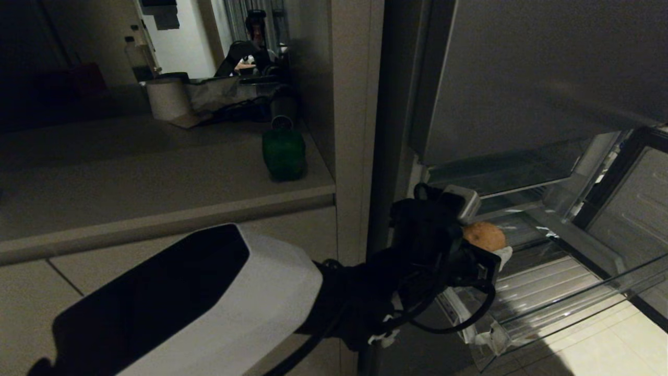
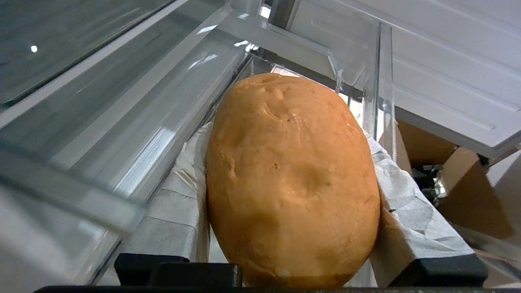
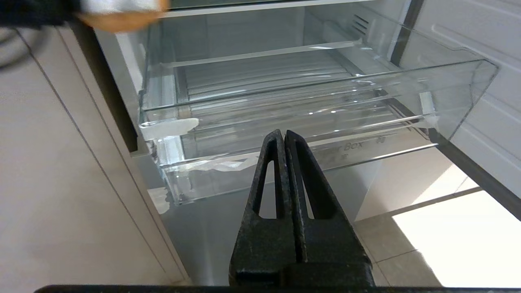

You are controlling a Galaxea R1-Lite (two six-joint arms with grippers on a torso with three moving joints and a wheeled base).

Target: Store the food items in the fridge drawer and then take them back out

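A tan-brown potato (image 1: 484,236) sits in my left gripper (image 1: 488,248), which is shut on it just above the left rear part of the fridge drawer (image 1: 574,307). In the left wrist view the potato (image 2: 293,179) fills the space between the white-wrapped fingers (image 2: 179,203) of the left gripper (image 2: 289,136). The drawer wall (image 2: 122,122) runs beside it. The clear drawer (image 3: 325,118) is pulled out and nothing lies on its ribbed floor. My right gripper (image 3: 283,136) hangs shut and empty, low in front of the drawer's front lip.
The grey fridge door (image 1: 548,68) stands above the drawer, and an open door panel (image 1: 631,209) is at the right. On the counter at the left are a green jar-like object (image 1: 283,151) and a paper roll (image 1: 167,98). Light floor tiles (image 3: 456,240) lie below the drawer.
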